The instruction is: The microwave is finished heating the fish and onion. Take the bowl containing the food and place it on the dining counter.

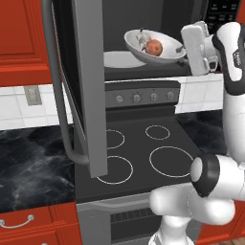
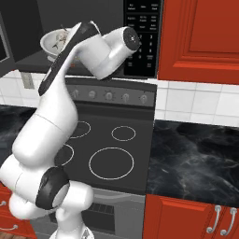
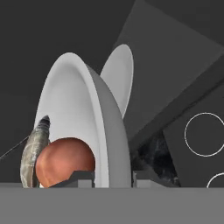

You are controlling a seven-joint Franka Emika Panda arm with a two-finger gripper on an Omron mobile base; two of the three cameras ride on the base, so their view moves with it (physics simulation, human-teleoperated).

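**Bowl held at the microwave mouth**

The bowl [image 1: 154, 48] hung tilted just above the white turntable [image 1: 125, 59] at the front of the open microwave [image 1: 143, 28], clear of the plate. Inside it, the onion [image 1: 154, 47] sat against the fish [image 1: 142, 38], both toward the lower side. The gripper [image 3: 113, 177] reached in from the right of the microwave, its two fingers closed on the bowl's rim, one inside by the onion, one outside the wall. The microwave door [image 1: 81, 81] stood swung open to the left. Below the microwave lay the stove [image 1: 139, 153] with its ring burners, and black counter [image 2: 196, 158] to either side
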